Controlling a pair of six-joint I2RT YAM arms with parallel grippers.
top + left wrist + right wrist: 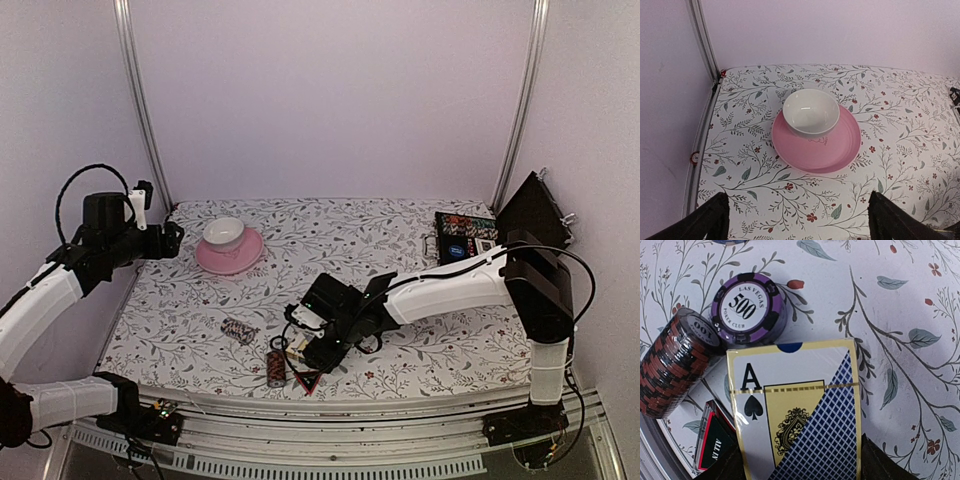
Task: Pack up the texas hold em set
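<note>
My right gripper [306, 352] [801, 471] is shut on a boxed card deck [800, 410] with an ace of spades and a blue lattice on its face, near the table's front edge. Just past the deck stand a purple 500 chip roll [747, 307] and a red-black chip roll [672, 365] [276, 368]. The red-black triangle marker [715, 450] [306, 381] lies just in front of the deck. A black-white striped chip roll [238, 328] lies further left. The black case [533, 208] stands open at the back right. My left gripper [800, 225] [165, 240] is open and empty, above the table's back left.
A pink saucer [840, 145] [212, 257] with a white cup [811, 111] sits at the back left, just ahead of the left gripper. The open case's base [465, 238] holds coloured pieces. Metal frame posts stand at the back corners.
</note>
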